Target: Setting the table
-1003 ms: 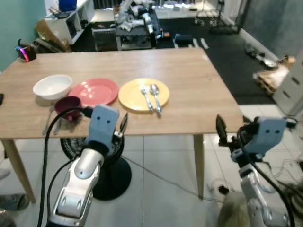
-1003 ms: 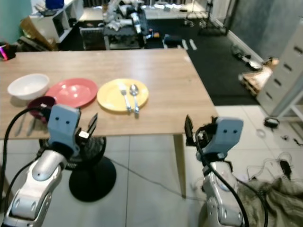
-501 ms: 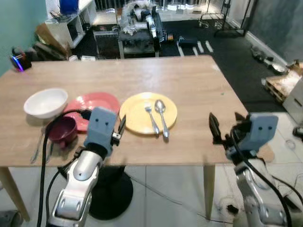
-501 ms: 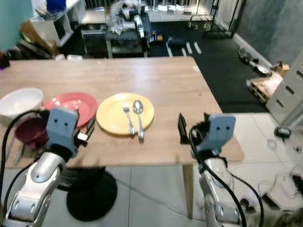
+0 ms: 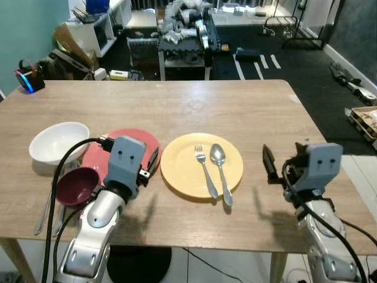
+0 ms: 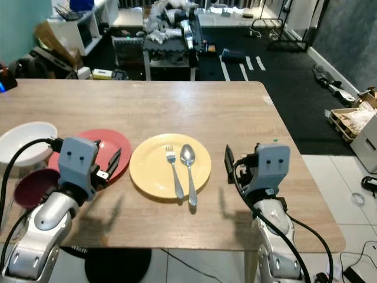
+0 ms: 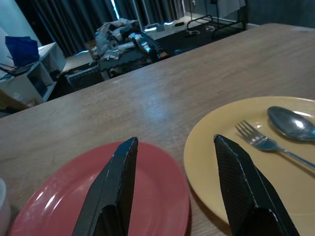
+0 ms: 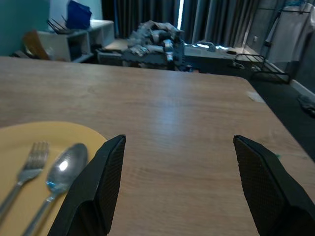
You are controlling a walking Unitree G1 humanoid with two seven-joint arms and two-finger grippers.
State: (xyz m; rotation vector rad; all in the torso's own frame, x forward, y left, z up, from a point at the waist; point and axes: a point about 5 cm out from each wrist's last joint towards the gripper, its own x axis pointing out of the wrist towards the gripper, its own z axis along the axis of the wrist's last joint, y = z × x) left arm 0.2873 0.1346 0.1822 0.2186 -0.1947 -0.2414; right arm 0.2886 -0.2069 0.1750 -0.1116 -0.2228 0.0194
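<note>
A yellow plate [image 5: 188, 171] lies in the middle of the wooden table [image 5: 235, 106], with a fork [image 5: 205, 171] and a spoon [image 5: 220, 165] on it. To its left lie a red plate [image 5: 94, 158], a white bowl [image 5: 59, 141] and a small maroon bowl [image 5: 76, 186]. My left gripper [image 7: 174, 167] is open, low over the gap between the red plate [image 7: 98, 196] and the yellow plate [image 7: 246, 162]. My right gripper [image 8: 179, 167] is open over bare wood to the right of the yellow plate [image 8: 29, 147]. Neither holds anything.
More cutlery [image 5: 44, 206] lies by the maroon bowl at the table's front left. A small lit gadget [image 5: 26, 79] stands at the far left corner. Behind the table are a cluttered rack [image 5: 185, 29], a white shelf [image 5: 94, 26] and dark carpet [image 5: 306, 65].
The whole view has come closer to the table, so the camera moved. Both grippers, earlier in front of the table's front edge, now stand over the tabletop. The dishes lie as before.
</note>
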